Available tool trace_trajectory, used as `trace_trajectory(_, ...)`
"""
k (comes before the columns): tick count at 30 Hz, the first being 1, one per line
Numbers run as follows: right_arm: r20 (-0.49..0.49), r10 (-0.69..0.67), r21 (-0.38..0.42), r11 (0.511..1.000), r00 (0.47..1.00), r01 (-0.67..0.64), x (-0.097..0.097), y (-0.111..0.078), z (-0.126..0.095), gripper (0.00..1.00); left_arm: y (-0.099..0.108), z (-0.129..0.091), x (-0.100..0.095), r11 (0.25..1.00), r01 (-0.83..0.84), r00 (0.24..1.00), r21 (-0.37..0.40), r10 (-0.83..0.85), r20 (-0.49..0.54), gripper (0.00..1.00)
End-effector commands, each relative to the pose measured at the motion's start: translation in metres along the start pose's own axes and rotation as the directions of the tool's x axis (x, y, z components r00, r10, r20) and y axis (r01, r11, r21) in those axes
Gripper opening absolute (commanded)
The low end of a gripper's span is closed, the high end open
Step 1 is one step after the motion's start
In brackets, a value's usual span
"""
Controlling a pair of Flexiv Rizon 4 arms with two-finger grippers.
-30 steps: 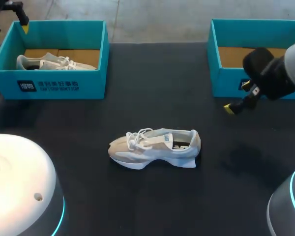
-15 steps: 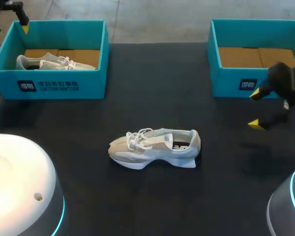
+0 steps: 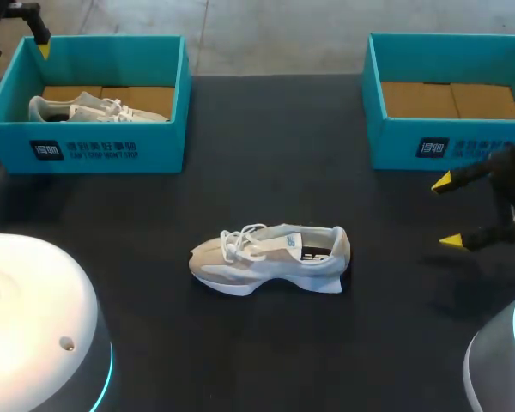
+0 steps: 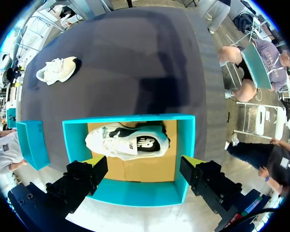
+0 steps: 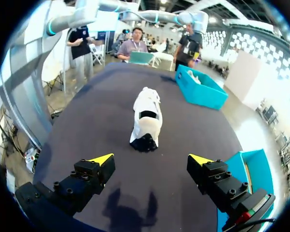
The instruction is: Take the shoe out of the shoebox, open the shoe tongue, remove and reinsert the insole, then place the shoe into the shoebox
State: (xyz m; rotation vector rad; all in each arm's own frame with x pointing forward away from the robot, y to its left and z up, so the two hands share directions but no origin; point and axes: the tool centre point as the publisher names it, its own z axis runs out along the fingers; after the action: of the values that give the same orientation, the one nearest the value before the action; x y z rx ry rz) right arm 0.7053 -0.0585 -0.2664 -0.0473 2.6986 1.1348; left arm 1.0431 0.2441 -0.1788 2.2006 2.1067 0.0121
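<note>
White-beige laced sneaker (image 3: 270, 257), frame centre. Teal cardboard shoebox (image 3: 86, 153), black printed label, upper left; second shoebox (image 3: 429, 146) upper right. Left gripper (image 4: 144, 163), right gripper (image 3: 448, 212): spread wide, empty.

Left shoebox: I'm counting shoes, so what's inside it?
One white shoe on the brown cardboard floor. Whatever lies under the shoe is covered.
</note>
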Motion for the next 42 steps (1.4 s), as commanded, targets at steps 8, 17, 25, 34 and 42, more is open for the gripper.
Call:
trace_trajectory(8, 0.005, 0.003, -0.006, 1.000, 1.000, -0.003, 0.005, -0.005, 0.004, 1.00, -0.001, 0.000, 0.000, 1.000, 0.000, 1.000, -0.002, 0.000, -0.002, 1.00)
trace_trajectory(17, -0.008, -0.030, 0.014, 0.999, 1.000, 0.031, -0.002, 0.000, 0.013, 1.00, -0.001, 0.000, 0.000, 1.000, 0.000, 1.000, -0.002, 0.000, -0.002, 1.00)
trace_trajectory(25, -0.025, 0.015, -0.057, 0.998, 1.000, -0.016, -0.007, -0.035, 0.050, 1.00, -0.001, 0.000, 0.000, 1.000, 0.000, 1.000, -0.002, 0.000, -0.002, 1.00)
trace_trajectory(34, -0.017, 0.062, -0.132, 0.989, 0.998, -0.064, -0.005, -0.063, 0.073, 1.00, -0.001, 0.000, 0.000, 1.000, 0.000, 1.000, -0.002, 0.000, -0.002, 1.00)
trace_trajectory(42, -0.001, 0.080, -0.170, 0.982, 0.997, -0.079, -0.003, -0.077, 0.087, 1.00, -0.001, 0.000, 0.000, 1.000, 0.000, 1.000, -0.002, 0.000, -0.002, 1.00)
